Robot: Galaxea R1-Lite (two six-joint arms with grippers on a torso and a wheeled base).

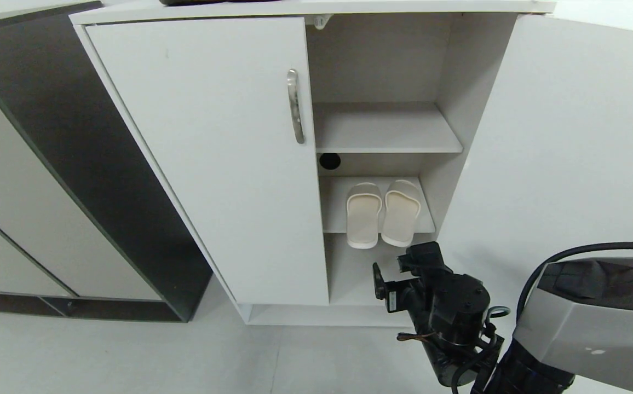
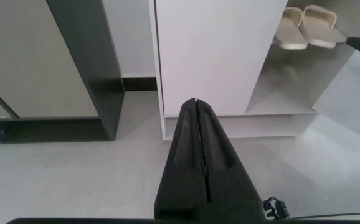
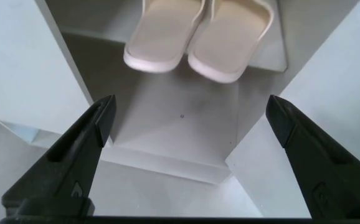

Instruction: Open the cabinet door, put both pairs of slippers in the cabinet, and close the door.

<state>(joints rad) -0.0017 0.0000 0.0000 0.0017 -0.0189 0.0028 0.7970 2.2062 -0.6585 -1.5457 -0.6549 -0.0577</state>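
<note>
A pair of cream slippers (image 1: 382,213) lies side by side on the middle shelf of the white cabinet (image 1: 382,131), heels slightly over the shelf's front edge. The cabinet's right door (image 1: 557,153) stands wide open; the left door (image 1: 207,158) with its metal handle (image 1: 294,106) is closed. My right gripper (image 1: 390,271) hangs open just below and in front of the slippers (image 3: 198,31), its fingers (image 3: 99,124) spread wide and holding nothing. My left gripper (image 2: 195,109) is shut and empty, low over the floor facing the closed door, with the slippers (image 2: 307,28) off to one side.
A dark grey and white cabinet (image 1: 75,164) stands a little apart from the white one on the left. The bottom compartment (image 1: 355,273) holds nothing, and so does the upper shelf. Bare grey floor (image 1: 185,355) lies in front.
</note>
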